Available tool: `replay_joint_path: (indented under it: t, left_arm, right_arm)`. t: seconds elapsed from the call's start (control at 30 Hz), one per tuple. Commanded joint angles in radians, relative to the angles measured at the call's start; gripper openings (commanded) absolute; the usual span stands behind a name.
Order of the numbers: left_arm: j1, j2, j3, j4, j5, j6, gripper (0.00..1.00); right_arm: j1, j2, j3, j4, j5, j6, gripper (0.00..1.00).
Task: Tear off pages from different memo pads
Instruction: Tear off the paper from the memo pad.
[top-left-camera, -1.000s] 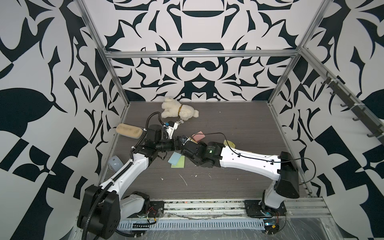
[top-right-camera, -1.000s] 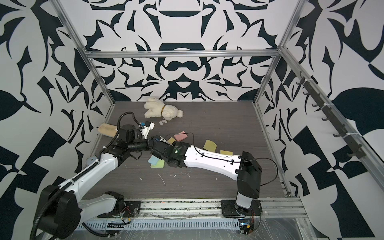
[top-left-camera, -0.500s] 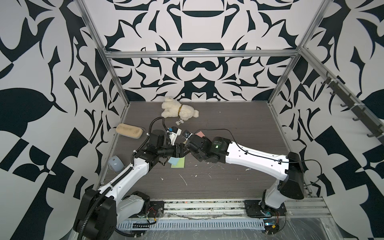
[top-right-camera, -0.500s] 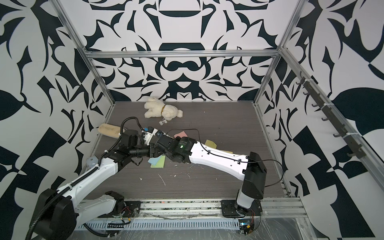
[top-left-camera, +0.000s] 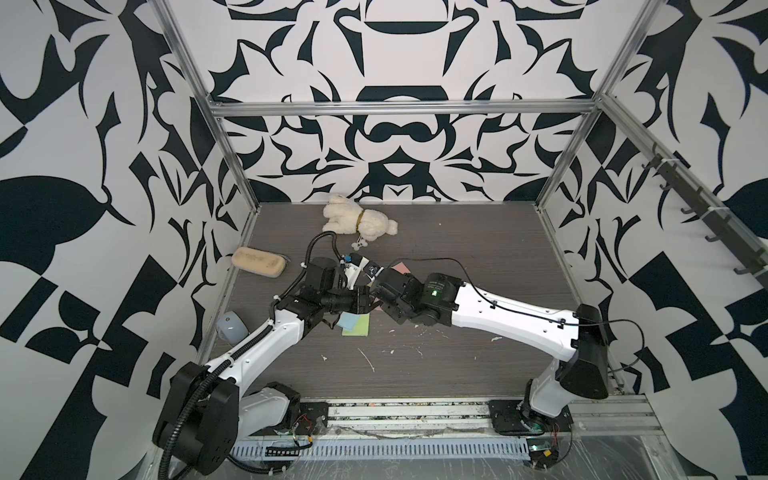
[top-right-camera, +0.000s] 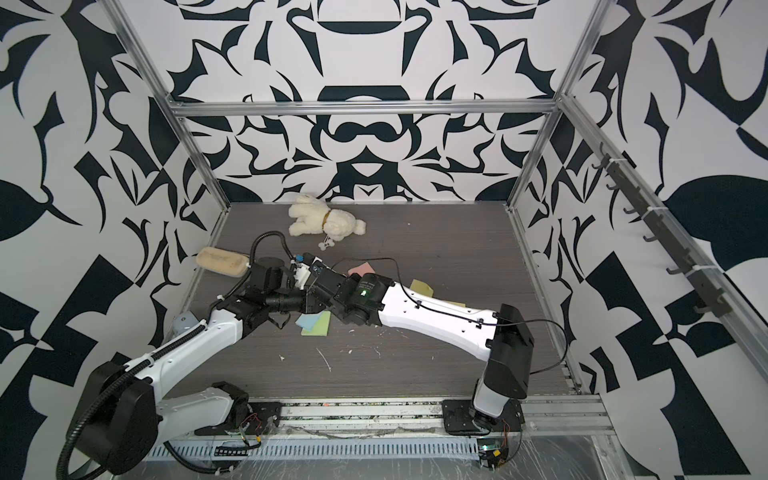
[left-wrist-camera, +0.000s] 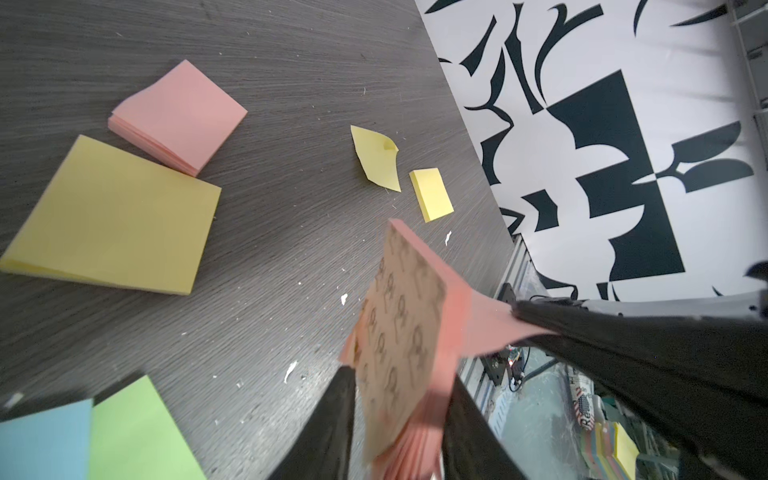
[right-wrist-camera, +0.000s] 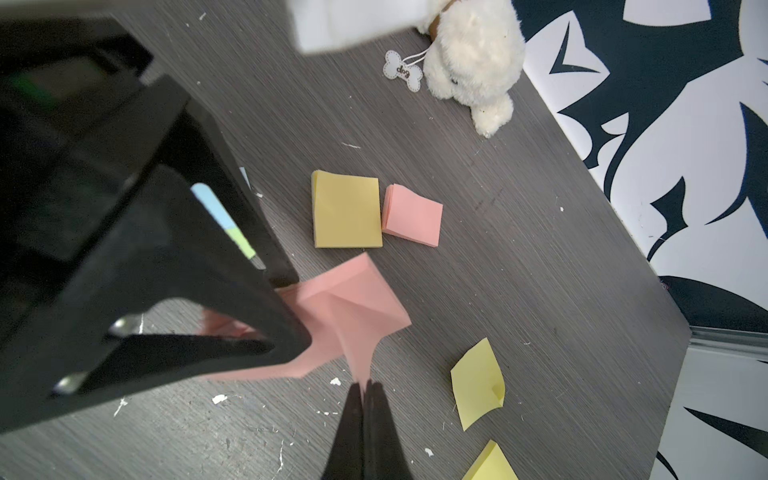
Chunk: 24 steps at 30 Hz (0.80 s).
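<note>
Memo pads (top-left-camera: 360, 330), blue beside green, lie on the table (top-left-camera: 457, 365), seemingly untouched. The left gripper (left-wrist-camera: 398, 374) clamps a pink pad (left-wrist-camera: 401, 316) aloft while the right gripper (right-wrist-camera: 365, 388), jaws shut, pinches its top page (right-wrist-camera: 353, 307) — not yet free. Yellow pages (right-wrist-camera: 478, 382) lie torn off, right.

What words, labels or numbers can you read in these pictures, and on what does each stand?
"dog": on the bone-shaped tag beside the plush dog.
Print on the backing of the held pink memo pad: too blurred to read.
Label on the right arm: too small to read.
</note>
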Motion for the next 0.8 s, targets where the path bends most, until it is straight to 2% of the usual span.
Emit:
replay_joint_path:
  t: [0.0,0.17,0.3,0.77]
  left_arm:
    - [-0.002,0.015,0.040,0.021,-0.002,-0.009,0.24]
    - [-0.001,0.025,0.047,0.021,-0.005,-0.026,0.10]
    - [-0.001,0.034,0.046,0.010,-0.009,-0.033,0.05]
    - [-0.001,0.052,0.061,-0.002,-0.003,-0.044,0.00]
  right_arm:
    - [0.000,-0.047,0.033,0.019,0.013,0.007,0.00]
    - [-0.013,-0.059,0.020,0.024,0.016,0.007,0.00]
    - [-0.040,-0.080,0.005,0.019,0.027,-0.013,0.00]
    - [-0.166,-0.157,-0.050,0.010,0.031,-0.066,0.00]
